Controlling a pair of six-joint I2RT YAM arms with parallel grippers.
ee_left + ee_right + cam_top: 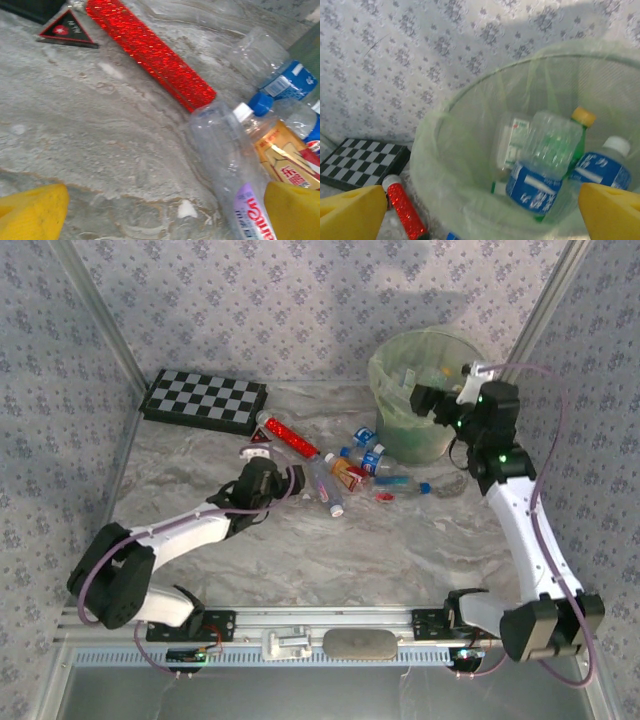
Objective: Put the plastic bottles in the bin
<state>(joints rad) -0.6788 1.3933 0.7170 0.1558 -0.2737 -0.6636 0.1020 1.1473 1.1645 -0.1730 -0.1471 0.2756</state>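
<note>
Backdrop: pale wallpaper [300, 300] sprigged in grey-blue on the walls, around a grey-veined marble table [330, 560].
Bin: the pale green bin [392, 425], with its thin bag liner, stands upright at the far right of the table.
Inside the bin: several bottles lie heaped, two blue-labelled bottles [535, 187] at the front, a green bottle [550, 145] behind them, and a yellow cap [583, 116] just above.
Bottles on the table: a loose cluster [365, 465] lies flat between the bin and the red stick [290, 437].
Left gripper: low over the table at the cluster's left edge [296, 480], jaws spread wide. In the wrist view a clear bottle with a purple label [225, 160] lies just beside the right-hand finger, with an orange-labelled bottle [280, 155] touching its far side.
Right gripper: poised above the bin's mouth [420, 400], yellow fingers [350, 212] apart with nothing between them.
Other things: a checkerboard [205, 400] lies flat at the far left, and a small black-and-red triangle [258, 451] sits near the stick.
</note>
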